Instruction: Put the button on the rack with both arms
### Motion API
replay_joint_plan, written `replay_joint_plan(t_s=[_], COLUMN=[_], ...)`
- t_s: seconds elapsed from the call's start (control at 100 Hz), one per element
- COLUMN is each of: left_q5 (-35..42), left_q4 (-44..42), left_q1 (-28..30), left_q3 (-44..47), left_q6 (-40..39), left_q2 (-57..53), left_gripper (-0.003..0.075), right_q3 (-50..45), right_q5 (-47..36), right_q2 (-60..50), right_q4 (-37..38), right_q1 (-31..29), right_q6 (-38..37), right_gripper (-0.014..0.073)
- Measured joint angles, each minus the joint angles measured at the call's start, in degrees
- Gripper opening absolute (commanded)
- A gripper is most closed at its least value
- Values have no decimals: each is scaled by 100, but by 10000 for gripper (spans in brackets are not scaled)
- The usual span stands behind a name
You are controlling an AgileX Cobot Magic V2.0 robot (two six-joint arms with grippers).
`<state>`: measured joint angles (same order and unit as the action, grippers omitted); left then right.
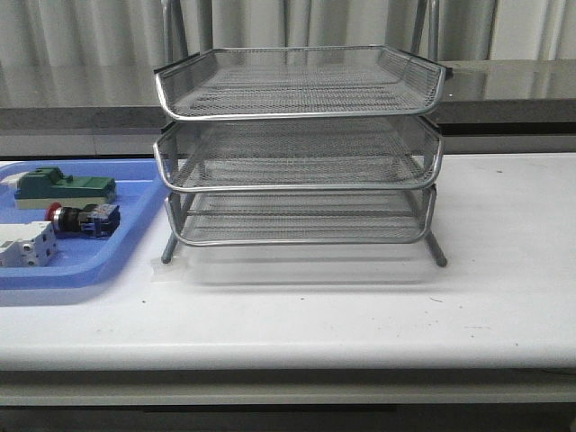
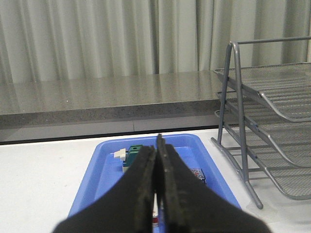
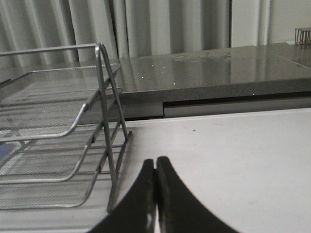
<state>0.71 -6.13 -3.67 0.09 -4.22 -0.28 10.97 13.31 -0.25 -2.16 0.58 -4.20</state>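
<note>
The button (image 1: pixel 83 219), with a red head and a blue rear block, lies on its side in the blue tray (image 1: pixel 90 274) at the table's left. The silver three-tier wire rack (image 1: pixel 300 144) stands in the middle of the table with nothing on its tiers. Neither arm shows in the front view. In the left wrist view my left gripper (image 2: pixel 156 148) is shut and holds nothing. It hangs above the blue tray (image 2: pixel 97 179), where its fingers hide most of the button and only the blue end (image 2: pixel 197 173) shows. My right gripper (image 3: pixel 155 161) is shut and holds nothing, over bare table beside the rack's leg (image 3: pixel 112 160).
A green-topped block (image 1: pixel 65 187) lies at the tray's far end and a white-grey terminal block (image 1: pixel 25 245) at its near end, on either side of the button. A grey ledge (image 1: pixel 504 85) and curtains run behind the white table (image 1: pixel 360 306).
</note>
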Motion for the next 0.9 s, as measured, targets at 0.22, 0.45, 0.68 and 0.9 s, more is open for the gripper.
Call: replay_joint_plan(t_s=[0.22, 0.45, 0.68, 0.9], left_q5=[0, 0, 0, 0], left_q4=[0, 0, 0, 0], left_q1=[0, 0, 0, 0], left_q3=[0, 0, 0, 0], left_q6=[0, 0, 0, 0], left_q2=[0, 0, 0, 0], left_gripper=[-20, -20, -20, -20], right_q3=[1459, 2460, 2540, 2540], right_q5=[1731, 2532, 2251, 2065], right_q2=[1120, 2622, 3549, 4126], right_q4=[-79, -510, -1735, -2456], right_q1=[0, 0, 0, 0], right_q6=[0, 0, 0, 0], right_gripper=[-60, -60, -60, -60])
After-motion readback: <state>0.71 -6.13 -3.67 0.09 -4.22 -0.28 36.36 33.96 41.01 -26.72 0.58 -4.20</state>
